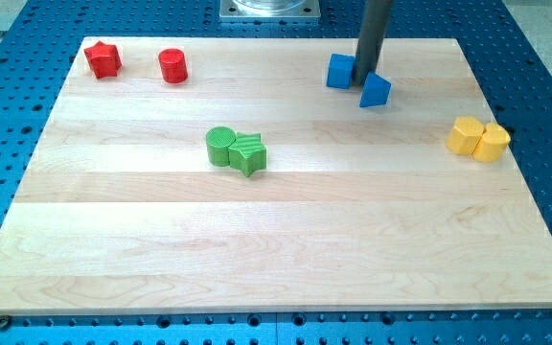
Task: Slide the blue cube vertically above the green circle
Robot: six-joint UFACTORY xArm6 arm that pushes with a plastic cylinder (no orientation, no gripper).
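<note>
Small blue cube (340, 71) upper right of centre on pale wooden counter (257, 249). Tool is bare dark rod, grasping nothing; my tip (365, 80) touches cube's right side, wedged between it and blue triangular block (375, 91). Placement suits leftward push toward spot above green round block (220, 146), which touches green star block (248, 153).

The light is bright and even, with no strong glare on the wooden surface (276, 240). Shadows are soft and short, close under each block. The picture is mostly sharp, only slightly soft at the edges.
</note>
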